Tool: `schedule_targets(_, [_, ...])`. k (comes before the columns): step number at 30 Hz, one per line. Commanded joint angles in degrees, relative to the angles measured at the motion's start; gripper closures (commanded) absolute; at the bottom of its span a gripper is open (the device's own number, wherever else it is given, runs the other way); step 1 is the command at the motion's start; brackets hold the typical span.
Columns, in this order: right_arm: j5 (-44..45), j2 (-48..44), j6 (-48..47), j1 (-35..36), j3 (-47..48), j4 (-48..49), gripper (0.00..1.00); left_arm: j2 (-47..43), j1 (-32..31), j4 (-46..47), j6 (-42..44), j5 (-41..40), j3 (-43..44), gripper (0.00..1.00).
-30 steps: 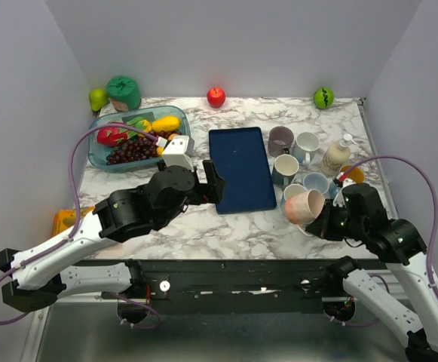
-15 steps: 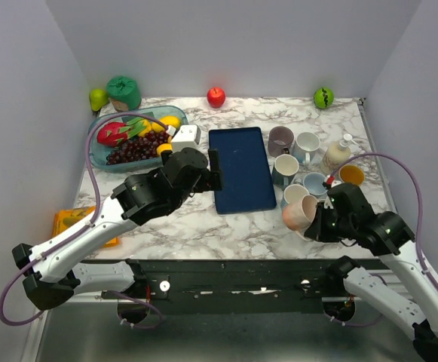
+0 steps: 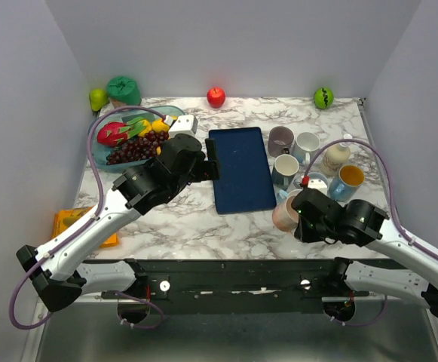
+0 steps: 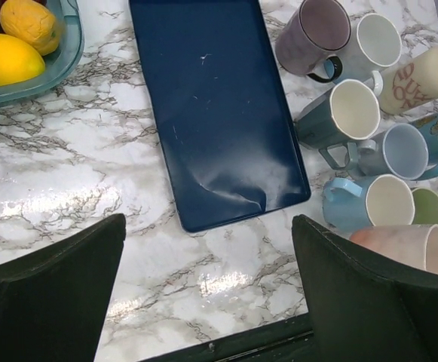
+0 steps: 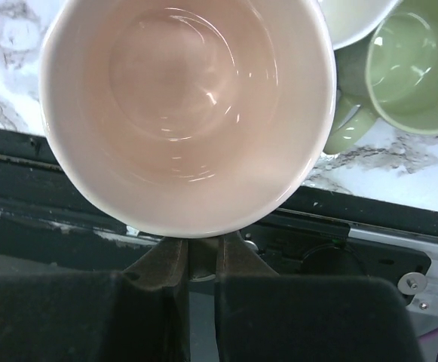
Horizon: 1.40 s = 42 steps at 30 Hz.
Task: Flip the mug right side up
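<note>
- Your right gripper [image 5: 196,256], at the lower right of the overhead view, is pinched narrowly on the handle of the pink mug [image 3: 284,214]. The mug is tipped sideways over the marble table [image 3: 203,226]'s near edge.
- Your left gripper [image 4: 209,222] hangs wide open and empty by the dark blue tray [image 3: 240,167]'s left edge.
- You appear to be mid-rotation. Next, roll the wrist until the mouth faces up, then lower the mug clear of the green mug [image 5: 422,68].
</note>
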Motion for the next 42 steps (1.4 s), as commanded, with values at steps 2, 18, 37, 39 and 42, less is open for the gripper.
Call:
schedule_targets(2, [7.3,-0.3,5.2,2.0,3.3,-1.7,0.99,0.8,1.7,2.0,2.0,3.6,1.1,0.01])
schedule_targets(18, [12.8,11.0,23.1,16.3,-5.4,-1.7,0.99,-0.4,3.1,4.2,2.0,8.1,-2.4,0.01])
schedule_targets(37, [11.2,8.4,26.1,16.2,-16.5,5.2,0.27,-3.7,3.0,-0.9,-0.7,6.4,-3.9,0.01])
schedule_targets(39, [11.6,6.3,25.4,16.2,-14.7,2.8,0.21,-4.0,3.1,-1.9,-0.9,6.0,-3.8,0.01])
schedule_targets(42, [12.0,2.6,24.1,16.3,-9.4,-0.7,0.16,-4.8,3.1,-3.2,-1.0,5.7,-3.1,0.01])
